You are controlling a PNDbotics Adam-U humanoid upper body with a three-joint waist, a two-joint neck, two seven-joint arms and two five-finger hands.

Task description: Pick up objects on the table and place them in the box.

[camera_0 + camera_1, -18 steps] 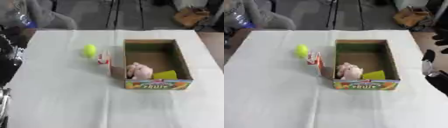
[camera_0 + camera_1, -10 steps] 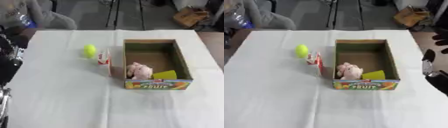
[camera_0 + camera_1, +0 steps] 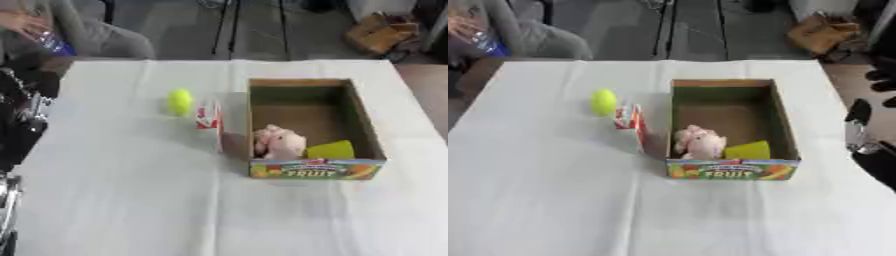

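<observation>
A cardboard box (image 3: pixel 315 169) with a printed fruit front stands right of the table's middle. Inside it lie a pink plush toy (image 3: pixel 278 141) and a yellow object (image 3: pixel 331 149) at the near end. A little left of the box stands a red and white carton (image 3: pixel 208 120). A yellow-green ball (image 3: pixel 180 101) sits on the cloth just left of the carton. My left hand (image 3: pixel 19 107) shows as a dark shape at the left edge, well away from the objects. My right hand (image 3: pixel 857 112) shows at the right edge, apart from the box.
A white cloth covers the table (image 3: pixel 131 200). A person sits beyond the far left corner holding a bottle (image 3: pixel 54 44). Cardboard boxes (image 3: pixel 381 32) lie on the floor at the back right.
</observation>
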